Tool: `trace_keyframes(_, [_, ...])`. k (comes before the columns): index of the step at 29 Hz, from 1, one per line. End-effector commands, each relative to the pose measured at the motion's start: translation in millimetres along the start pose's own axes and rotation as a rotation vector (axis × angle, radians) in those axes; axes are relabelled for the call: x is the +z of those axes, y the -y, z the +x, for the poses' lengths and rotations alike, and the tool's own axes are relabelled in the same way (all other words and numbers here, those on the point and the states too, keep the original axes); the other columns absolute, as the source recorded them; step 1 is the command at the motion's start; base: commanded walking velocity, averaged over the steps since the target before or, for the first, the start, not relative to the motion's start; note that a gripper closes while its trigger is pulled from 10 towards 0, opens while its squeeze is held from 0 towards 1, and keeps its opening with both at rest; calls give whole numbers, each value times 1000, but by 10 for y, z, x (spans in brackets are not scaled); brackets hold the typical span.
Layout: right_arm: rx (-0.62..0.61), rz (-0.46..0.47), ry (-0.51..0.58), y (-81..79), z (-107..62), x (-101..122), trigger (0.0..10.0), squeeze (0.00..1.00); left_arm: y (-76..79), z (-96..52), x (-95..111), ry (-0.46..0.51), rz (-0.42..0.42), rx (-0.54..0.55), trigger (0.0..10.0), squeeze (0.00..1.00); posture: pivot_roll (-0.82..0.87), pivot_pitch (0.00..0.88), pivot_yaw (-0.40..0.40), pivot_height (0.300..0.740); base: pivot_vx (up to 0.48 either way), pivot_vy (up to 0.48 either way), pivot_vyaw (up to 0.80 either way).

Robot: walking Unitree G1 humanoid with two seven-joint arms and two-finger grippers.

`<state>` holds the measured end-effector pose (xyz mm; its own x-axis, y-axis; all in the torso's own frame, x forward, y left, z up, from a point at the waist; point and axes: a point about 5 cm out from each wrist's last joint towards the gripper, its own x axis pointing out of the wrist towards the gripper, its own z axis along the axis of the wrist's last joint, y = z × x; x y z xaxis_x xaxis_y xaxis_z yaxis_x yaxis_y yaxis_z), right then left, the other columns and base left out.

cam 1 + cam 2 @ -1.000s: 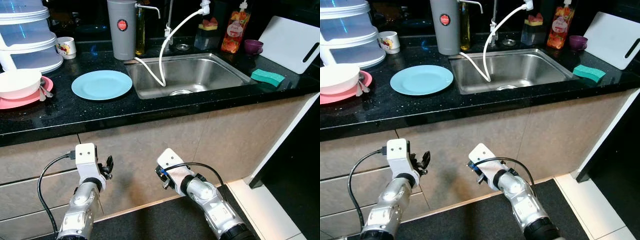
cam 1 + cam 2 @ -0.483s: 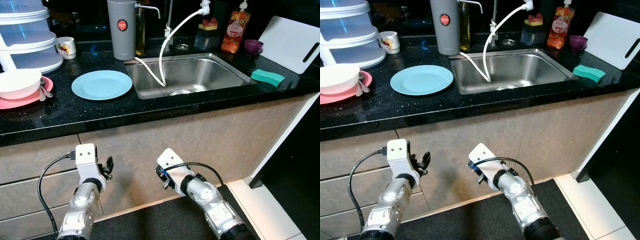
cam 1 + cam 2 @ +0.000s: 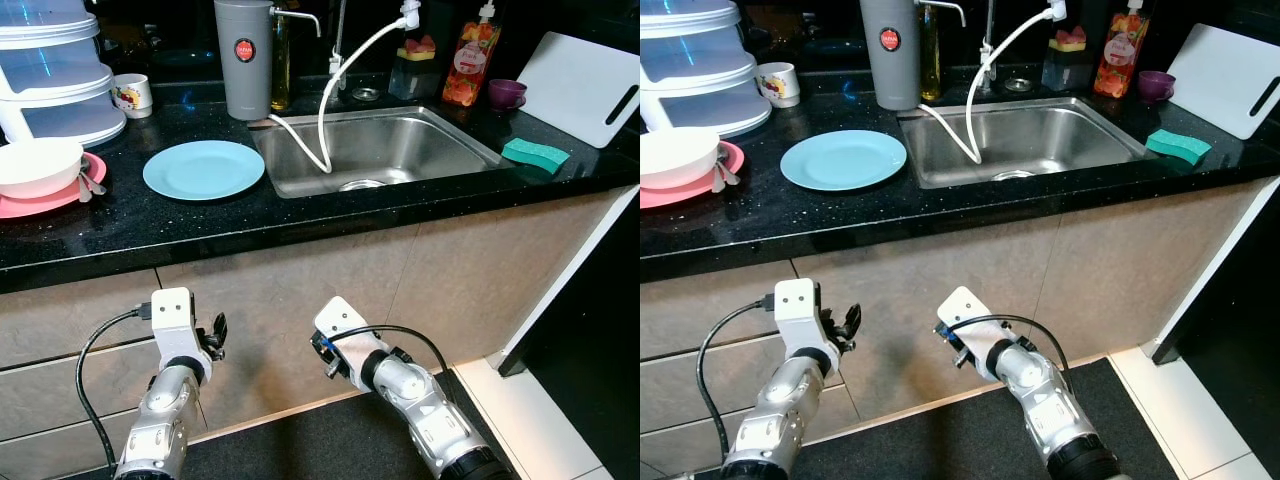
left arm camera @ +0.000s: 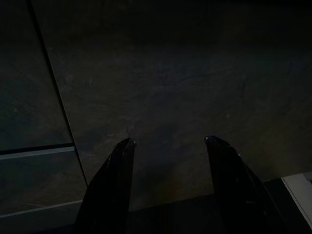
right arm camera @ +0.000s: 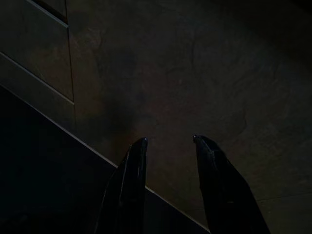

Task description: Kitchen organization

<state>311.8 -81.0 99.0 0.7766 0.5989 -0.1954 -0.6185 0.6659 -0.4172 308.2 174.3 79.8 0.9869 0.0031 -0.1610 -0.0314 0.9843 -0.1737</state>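
Both of my arms hang low in front of the cabinet front (image 3: 300, 290), below the counter edge, and nothing about them differs from a second ago: same height, same angle, the whole scene unshifted. My left gripper (image 4: 168, 141) has its two fingers spread apart with nothing between them, pointed at the dim cabinet panel; my right gripper (image 5: 168, 140) is likewise parted and empty, aimed at the panel where it meets the dark floor mat (image 5: 44, 180). Well above my fingers, on the black counter (image 3: 150, 235), the blue plate (image 3: 204, 168) lies flat just beside the sink (image 3: 375, 148), up and roughly in line with my left gripper. Farther toward my left side a white bowl (image 3: 38, 165) sits on a pink plate (image 3: 45, 198), and off to my right a green sponge (image 3: 535, 153) rests near a white cutting board (image 3: 580, 85). None of these has moved.
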Motion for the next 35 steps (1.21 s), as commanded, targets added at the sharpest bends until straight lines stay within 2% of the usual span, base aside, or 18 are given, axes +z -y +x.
trace_keyframes(1, [3,12,-13,-5,0,-36,10000,0,-4,2,-28,-12,-2,0,10000,0,-101,65,0,740,0,0,0])
trace_keyframes(35, [2,13,-14,18,6,-40,10000,0,9,13,-10,-5,-6,1,10000,0,-102,62,-5,740,0,0,0])
